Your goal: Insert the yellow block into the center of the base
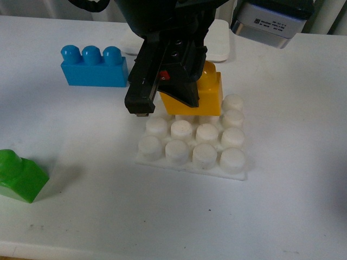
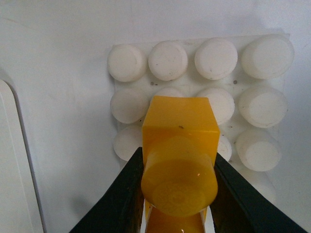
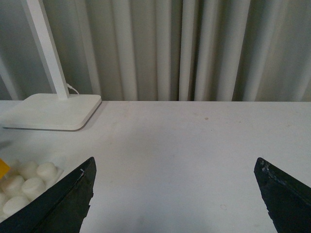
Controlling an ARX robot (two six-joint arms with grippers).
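My left gripper (image 1: 165,102) is shut on the yellow block (image 1: 205,96) and holds it upright over the far middle studs of the white base (image 1: 191,161). I cannot tell whether the block touches the studs. In the left wrist view the black fingers (image 2: 119,194) clamp the block (image 2: 180,141) on both sides, above the middle of the base (image 2: 190,82). My right gripper (image 3: 177,194) is open and empty over bare table, off to the side of the base (image 3: 29,182).
A blue three-stud brick (image 1: 95,66) stands at the back left. A green brick (image 1: 19,176) lies at the front left. A white slab with an upright post (image 3: 53,111) is behind the base. A grey device (image 1: 274,19) is mounted on my left arm.
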